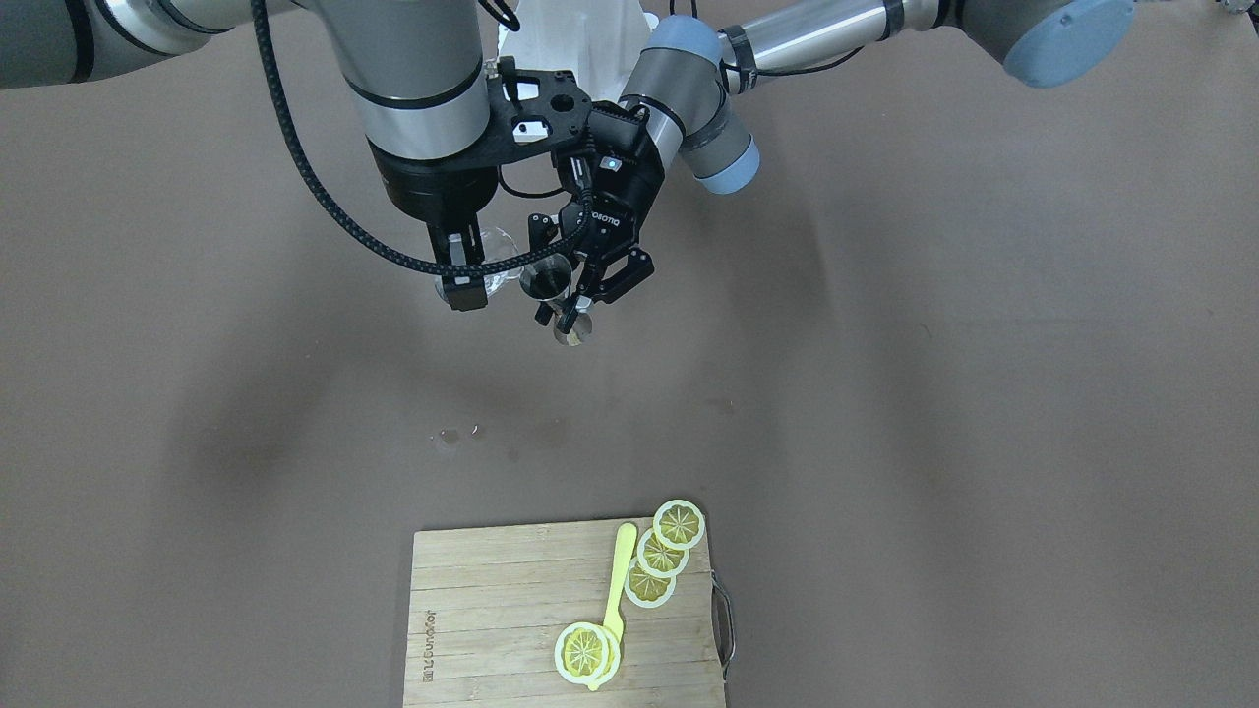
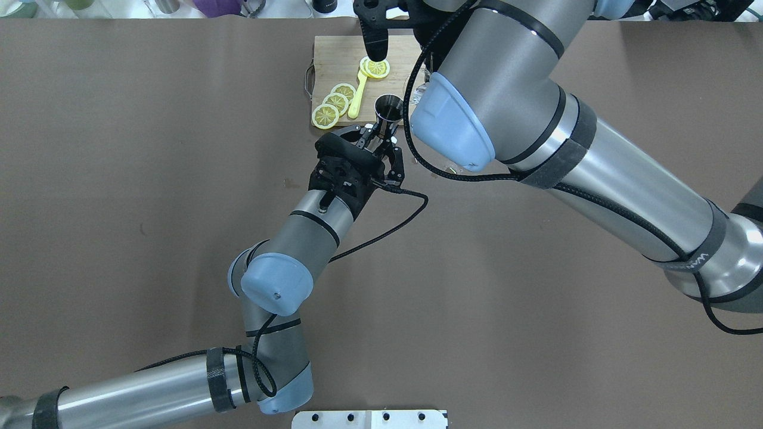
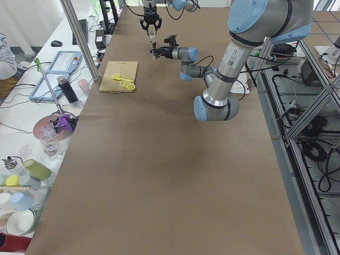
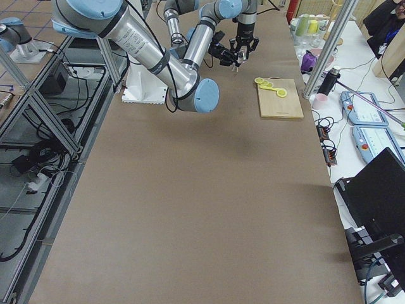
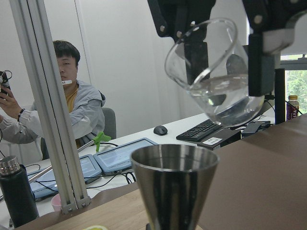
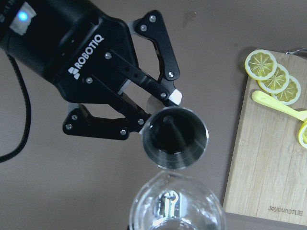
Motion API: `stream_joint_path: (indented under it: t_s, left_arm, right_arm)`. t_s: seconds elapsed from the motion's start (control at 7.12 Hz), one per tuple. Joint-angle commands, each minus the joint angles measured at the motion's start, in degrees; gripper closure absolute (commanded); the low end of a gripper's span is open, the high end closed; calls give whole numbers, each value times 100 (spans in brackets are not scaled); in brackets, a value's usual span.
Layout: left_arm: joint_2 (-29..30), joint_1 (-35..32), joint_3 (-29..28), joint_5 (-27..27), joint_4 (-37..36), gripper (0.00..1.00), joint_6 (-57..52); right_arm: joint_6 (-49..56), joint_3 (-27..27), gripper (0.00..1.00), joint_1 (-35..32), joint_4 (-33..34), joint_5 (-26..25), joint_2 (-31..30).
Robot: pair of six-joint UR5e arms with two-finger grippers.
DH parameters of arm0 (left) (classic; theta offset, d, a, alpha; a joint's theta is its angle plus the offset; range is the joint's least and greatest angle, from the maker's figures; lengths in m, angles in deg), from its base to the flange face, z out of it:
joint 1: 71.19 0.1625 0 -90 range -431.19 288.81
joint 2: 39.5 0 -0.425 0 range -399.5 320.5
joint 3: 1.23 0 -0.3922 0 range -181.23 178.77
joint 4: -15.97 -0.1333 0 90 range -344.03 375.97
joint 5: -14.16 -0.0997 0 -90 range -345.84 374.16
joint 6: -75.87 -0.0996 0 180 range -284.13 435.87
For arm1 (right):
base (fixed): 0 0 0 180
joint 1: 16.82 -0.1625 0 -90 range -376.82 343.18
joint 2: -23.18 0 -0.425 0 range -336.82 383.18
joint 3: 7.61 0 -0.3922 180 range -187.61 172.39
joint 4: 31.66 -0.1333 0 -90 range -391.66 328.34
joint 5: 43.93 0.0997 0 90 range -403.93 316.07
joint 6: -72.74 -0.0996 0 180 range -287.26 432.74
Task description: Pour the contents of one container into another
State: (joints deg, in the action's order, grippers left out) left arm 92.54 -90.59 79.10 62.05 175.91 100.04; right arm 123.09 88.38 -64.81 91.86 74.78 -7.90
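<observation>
You're poised but not pouring yet (no stream shows): your right fingers (image 5: 261, 57) clamp the tilted glass (image 5: 213, 76), water inside, just above the seemingly empty jigger (image 6: 175, 138) gripped by your left fingers (image 6: 169, 91), upper centre of the overhead view.

Six views of one table (image 1: 984, 393). One camera looks steeply down from across it, facing the base (image 1: 575, 39). Another looks down from behind the base. Two distant cameras look along the table from its ends. All four show the board (image 1: 492, 610). The wrist cameras sit close: the left looks level at the jigger (image 5: 174, 187) and glass (image 5: 216, 72), the right looks straight down on both.
</observation>
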Motion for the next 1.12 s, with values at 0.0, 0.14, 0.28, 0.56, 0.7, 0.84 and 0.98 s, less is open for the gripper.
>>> stream_joint_path:
  t_s: [0.0, 0.14, 0.28, 0.56, 0.7, 0.84, 0.98]
  left_arm:
    - [-12, -2, 0, -7, 1, 100, 0]
    - [-12, -2, 0, -7, 1, 100, 0]
    - [-12, -11, 0, -16, 10, 100, 0]
    - [-38, -46, -52, -42, 89, 100, 0]
    - [-30, -38, -27, -51, 98, 100, 0]
    - [-38, -37, -61, -42, 89, 100, 0]
    - [-39, -37, -61, -16, 89, 100, 0]
  right_arm:
    - [28, -63, 100, 27, 303, -137, 163]
    - [45, -124, 100, 35, 435, -190, 268]
    - [46, -203, 100, 88, 479, -303, 339]
    - [307, -291, 100, 106, 872, -575, 567]
    - [440, -309, 100, 106, 1075, -647, 664]
    - [441, -405, 100, 158, 1208, -787, 778]
    - [450, -545, 100, 185, 1218, -849, 849]
